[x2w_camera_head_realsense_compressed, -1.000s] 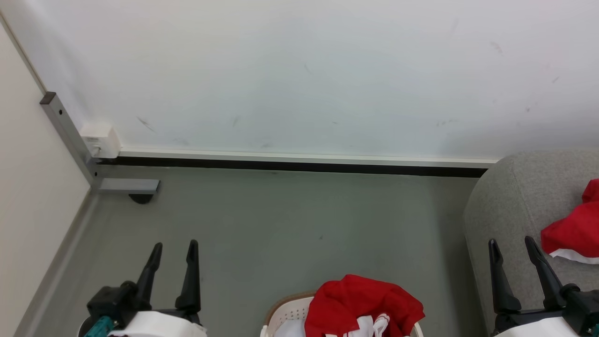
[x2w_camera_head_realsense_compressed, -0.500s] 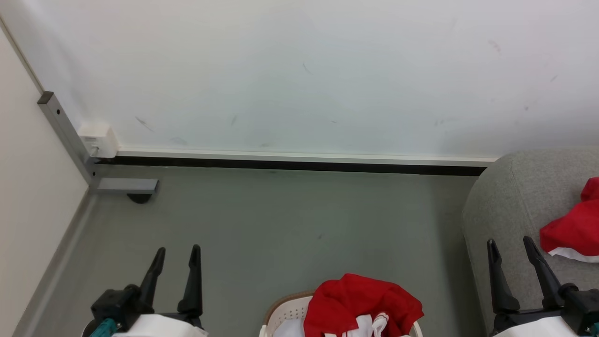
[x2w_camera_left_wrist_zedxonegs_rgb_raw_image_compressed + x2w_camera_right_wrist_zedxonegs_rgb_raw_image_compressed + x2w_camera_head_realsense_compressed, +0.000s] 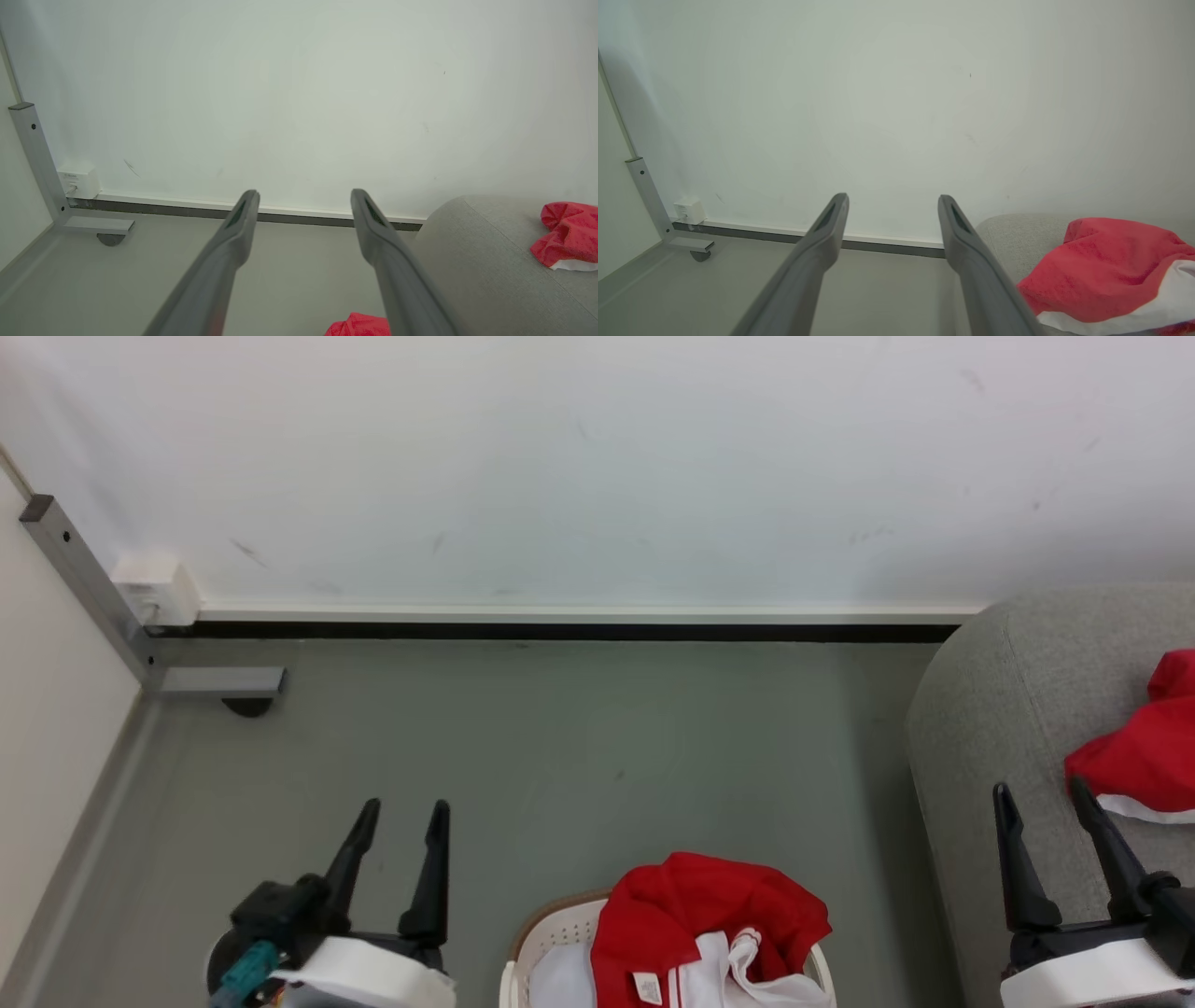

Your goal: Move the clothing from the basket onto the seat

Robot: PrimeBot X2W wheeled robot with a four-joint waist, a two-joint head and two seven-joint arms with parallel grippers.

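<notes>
Red clothing [image 3: 695,905] with white panels and striped trim lay heaped in the white perforated basket [image 3: 551,938], beside a plain white cloth [image 3: 560,980]. Another red garment [image 3: 1130,761] sat on the grey sofa [image 3: 990,709]. Since the earlier frame the head camera had dipped, showing more of the basket. The left end effector [image 3: 405,805] and right end effector [image 3: 1040,788] both stood spread apart, holding nothing.
</notes>
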